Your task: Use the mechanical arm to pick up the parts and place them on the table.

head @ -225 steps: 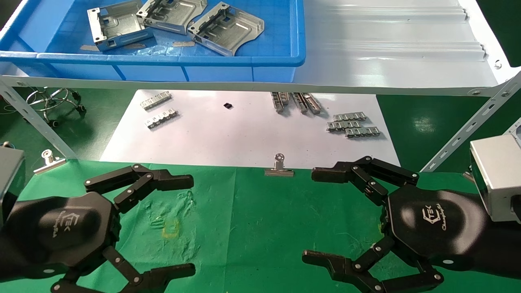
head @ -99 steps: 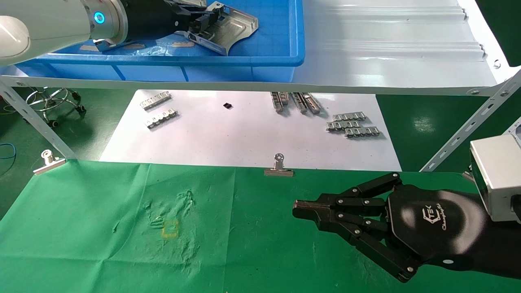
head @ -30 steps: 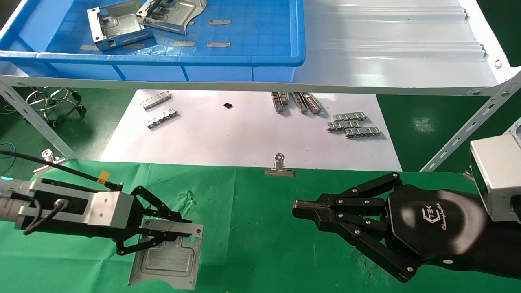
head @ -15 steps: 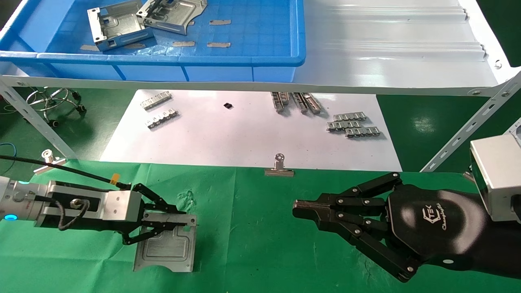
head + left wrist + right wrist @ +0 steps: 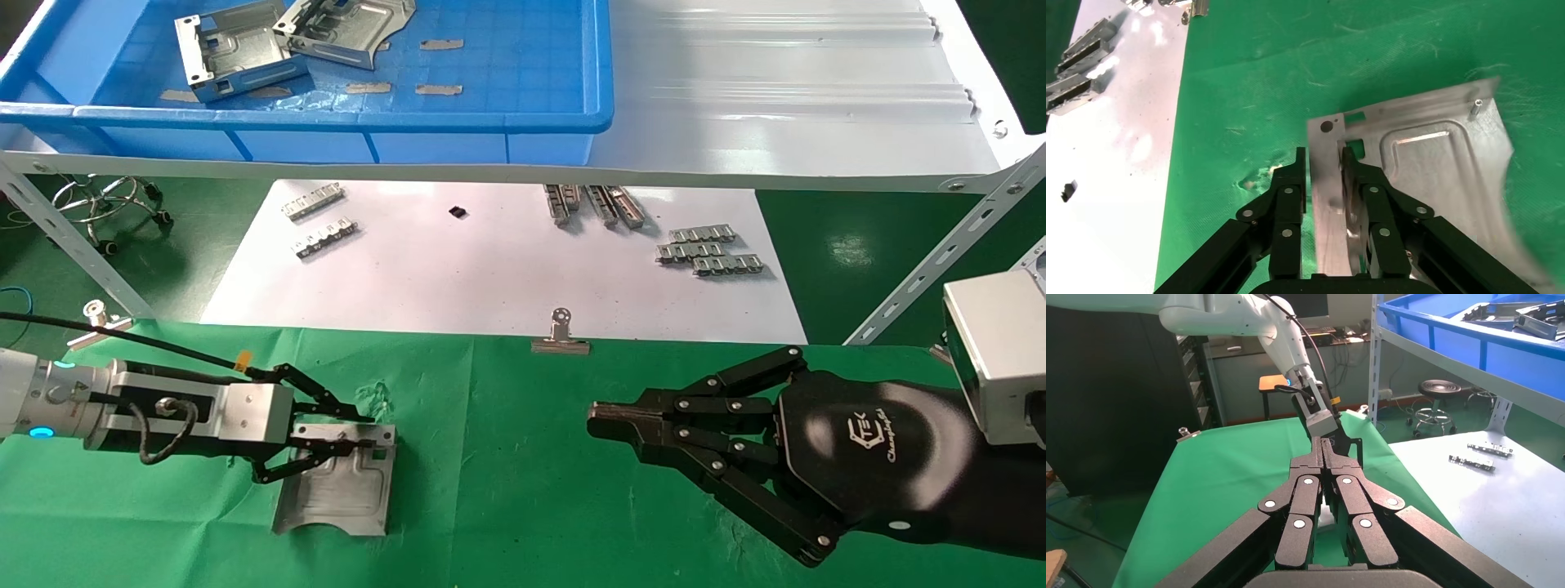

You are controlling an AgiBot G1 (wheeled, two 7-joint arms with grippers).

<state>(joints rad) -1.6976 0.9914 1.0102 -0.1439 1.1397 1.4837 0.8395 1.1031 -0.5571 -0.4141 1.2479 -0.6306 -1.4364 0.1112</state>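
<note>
Right gripper: The right gripper hovers over the near right of the table, fingers pressed together on nothing. Its pose matches all recent frames from 3.3 s ago on; judged parked.

Change at the released part: One second ago the held part was further toward the near edge of the green cloth and showed a larger face to the head camera. It now sits slightly farther in and looks flatter. The left arm has brought it down toward the cloth.

Meaning for the task: The first part is judged to be at, or close to, set-down. Whether its lower edge touches the cloth cannot be told. Release has occurred.

Left gripper: The left gripper is at the near left of the table. The left wrist view shows its fingers parted, with the bent-up edge of the part loose between them, one finger to each side. The plate extends away from the fingertips over the cloth.

Next step, judged: Withdrawing clear of the raised edge.

Middle ground: A binder clip holds the far edge of the cloth. Beyond it lies a white sheet carrying small metal strips.

Far: Two remaining parts lie overlapping in the far left of the blue bin on the shelf. The spot they left for the released part is vacant, so two picks are judged outstanding.
</note>
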